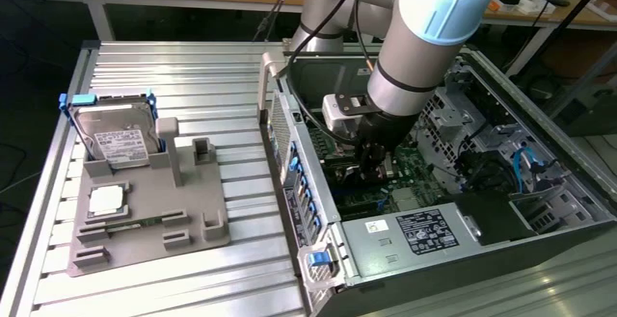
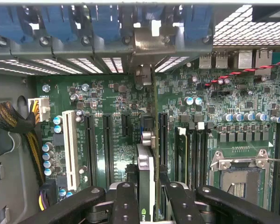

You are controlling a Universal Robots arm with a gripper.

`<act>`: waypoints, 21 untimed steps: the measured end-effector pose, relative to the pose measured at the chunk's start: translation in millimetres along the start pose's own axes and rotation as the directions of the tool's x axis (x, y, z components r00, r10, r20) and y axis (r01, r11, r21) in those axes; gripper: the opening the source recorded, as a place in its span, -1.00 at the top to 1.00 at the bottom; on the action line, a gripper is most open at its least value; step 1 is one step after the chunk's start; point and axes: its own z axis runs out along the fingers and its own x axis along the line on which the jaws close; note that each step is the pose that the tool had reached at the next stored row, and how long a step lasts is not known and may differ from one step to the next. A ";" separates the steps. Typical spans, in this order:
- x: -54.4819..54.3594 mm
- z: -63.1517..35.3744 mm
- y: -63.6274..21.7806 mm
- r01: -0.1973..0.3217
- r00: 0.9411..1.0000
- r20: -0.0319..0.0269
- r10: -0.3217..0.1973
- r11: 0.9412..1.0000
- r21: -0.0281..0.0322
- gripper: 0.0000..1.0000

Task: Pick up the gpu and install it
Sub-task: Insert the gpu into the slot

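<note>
**Claw.** The gripper [image 2: 147,198] is clenched on the gpu [image 2: 145,163]. Its black fingers [image 2: 123,205] press on both flat faces of the card. In the exterior view the gripper [image 1: 371,164] hangs straight down inside the open computer case [image 1: 289,133].

**Card attitude.** The gpu stands on edge, thin side toward the wrist camera. Its long axis runs along the motherboard [image 2: 112,93] from the fingers to the case's rear wall. Its metal end bracket [image 2: 149,44] leads and sits at that wall, between the blue slot latches [image 2: 56,21]. In the exterior view this heading is roughly 9 o'clock from the gripper.

**Card position.** The gpu lies over the expansion-slot area, between black slots [image 2: 107,144] on either side. Whether its lower edge is seated in a slot cannot be told.

**Board surroundings.** A white slot [image 2: 70,144] lies beyond the black slots on one side of the card. The bare processor socket [image 2: 238,179] lies on the other.

**Exterior view, from the gripper.**
- The latches [image 1: 300,180] are at 9 o'clock, near.
- The power supply [image 1: 415,232] is at 5 o'clock.
- The grey parts tray [image 1: 144,219] is at 9 o'clock, well apart, on the ribbed metal table [image 1: 173,64].
- The hard drive [image 1: 115,140] stands tilted at the tray's 11 o'clock corner.
</note>
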 end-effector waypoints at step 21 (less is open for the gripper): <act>-0.4 -6.5 -0.3 0.000 1.000 0.002 0.000 1.000 0.000 0.47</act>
